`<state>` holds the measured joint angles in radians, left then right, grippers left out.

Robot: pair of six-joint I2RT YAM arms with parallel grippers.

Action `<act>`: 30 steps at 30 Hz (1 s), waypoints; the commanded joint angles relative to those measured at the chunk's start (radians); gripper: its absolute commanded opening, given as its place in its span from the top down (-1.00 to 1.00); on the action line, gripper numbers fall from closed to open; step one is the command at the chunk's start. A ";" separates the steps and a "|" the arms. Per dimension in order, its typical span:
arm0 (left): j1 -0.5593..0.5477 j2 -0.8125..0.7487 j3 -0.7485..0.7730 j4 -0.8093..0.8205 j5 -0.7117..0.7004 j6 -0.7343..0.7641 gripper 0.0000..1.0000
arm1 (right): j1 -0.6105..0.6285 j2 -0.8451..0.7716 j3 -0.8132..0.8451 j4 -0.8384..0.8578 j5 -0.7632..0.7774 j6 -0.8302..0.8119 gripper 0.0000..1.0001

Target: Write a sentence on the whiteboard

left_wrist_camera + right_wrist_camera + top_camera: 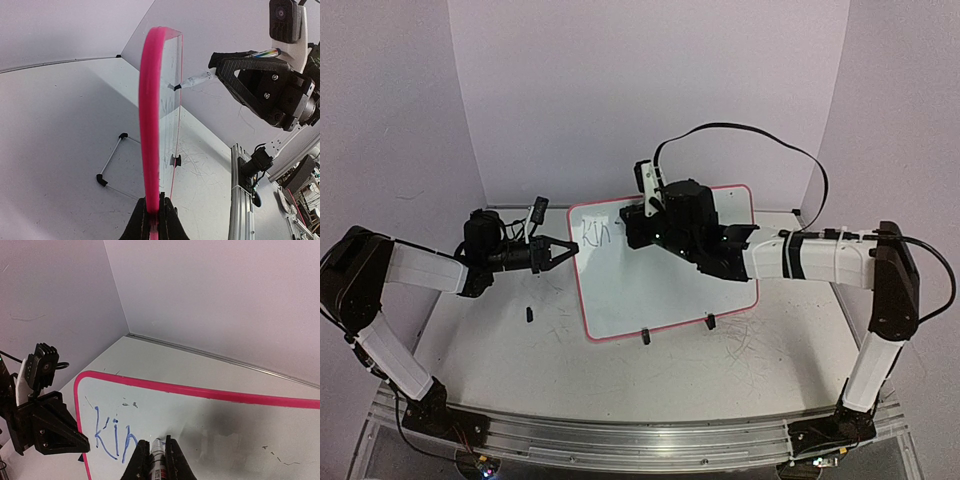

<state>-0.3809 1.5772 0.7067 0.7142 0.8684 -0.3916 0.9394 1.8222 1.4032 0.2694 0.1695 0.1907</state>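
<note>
The whiteboard [670, 280], white with a pink-red frame, lies tilted at the table's middle. My left gripper [563, 253] is shut on its left frame edge; in the left wrist view the pink edge [151, 125] runs up from my left gripper [154, 210]. My right gripper [642, 215] is shut on a marker [158, 460] with its tip on the board. The sentence [112, 437] reads "Kin" in blue near the board's top left corner [597, 232]. In the right wrist view the whiteboard [225, 425] fills the lower part, my right gripper [157, 452] at the bottom.
A small black cap-like piece [529, 314] lies on the table left of the board. Two black clip feet [645, 337] sit on the board's near edge. A wire stand [112, 162] lies on the table. Walls close in behind and at both sides.
</note>
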 commanded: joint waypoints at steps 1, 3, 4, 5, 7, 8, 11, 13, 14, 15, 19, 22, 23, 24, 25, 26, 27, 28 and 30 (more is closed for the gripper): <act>-0.017 -0.013 0.036 0.012 0.033 0.046 1.00 | -0.001 0.025 0.045 0.017 -0.004 -0.007 1.00; -0.017 -0.013 0.037 0.012 0.032 0.046 1.00 | -0.001 0.026 0.041 0.013 -0.012 -0.002 1.00; -0.017 -0.013 0.037 0.012 0.032 0.046 1.00 | 0.000 0.025 0.038 0.011 -0.015 0.001 1.00; -0.017 -0.013 0.036 0.011 0.032 0.046 1.00 | 0.000 0.025 0.032 0.009 -0.019 0.003 1.00; -0.017 -0.013 0.036 0.011 0.031 0.046 1.00 | 0.005 0.026 0.023 0.007 -0.026 0.009 1.00; -0.017 -0.013 0.037 0.011 0.030 0.046 1.00 | 0.008 0.027 0.018 0.005 -0.026 0.010 1.00; -0.017 -0.014 0.036 0.011 0.029 0.046 1.00 | 0.011 0.021 -0.002 0.002 -0.022 0.017 1.00; -0.017 -0.014 0.036 0.011 0.029 0.046 1.00 | 0.011 0.014 -0.018 0.002 -0.021 0.022 1.00; -0.017 -0.014 0.036 0.011 0.029 0.047 1.00 | 0.012 0.010 -0.025 0.002 -0.021 0.023 1.00; -0.017 -0.014 0.036 0.011 0.029 0.047 1.00 | 0.013 0.007 -0.032 0.002 -0.020 0.025 1.00; -0.017 -0.014 0.034 0.010 0.029 0.047 1.00 | 0.012 -0.007 -0.062 0.001 -0.019 0.034 1.00; -0.017 -0.015 0.034 0.011 0.029 0.047 1.00 | 0.013 -0.014 -0.081 -0.001 -0.018 0.041 1.00; -0.017 -0.015 0.033 0.010 0.030 0.047 1.00 | 0.013 -0.016 -0.085 -0.001 -0.013 0.040 1.00; -0.016 -0.015 0.033 0.011 0.029 0.046 1.00 | 0.013 -0.018 -0.087 -0.001 -0.004 0.037 1.00; -0.017 -0.016 0.033 0.011 0.029 0.046 1.00 | 0.013 -0.020 -0.088 -0.001 0.005 0.034 1.00; -0.017 -0.016 0.032 0.011 0.029 0.046 1.00 | 0.012 -0.023 -0.087 -0.002 0.017 0.029 1.00; -0.017 -0.017 0.032 0.010 0.029 0.046 1.00 | 0.012 -0.027 -0.085 -0.002 0.026 0.023 1.00; -0.016 -0.017 0.032 0.009 0.029 0.046 1.00 | 0.012 -0.031 -0.080 -0.002 0.036 0.018 1.00; -0.016 -0.018 0.031 0.010 0.029 0.046 1.00 | 0.008 -0.037 -0.071 -0.002 0.050 0.012 1.00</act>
<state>-0.3808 1.5772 0.7071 0.7059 0.8582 -0.3920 0.9635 1.8261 1.3319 0.2755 0.1373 0.2217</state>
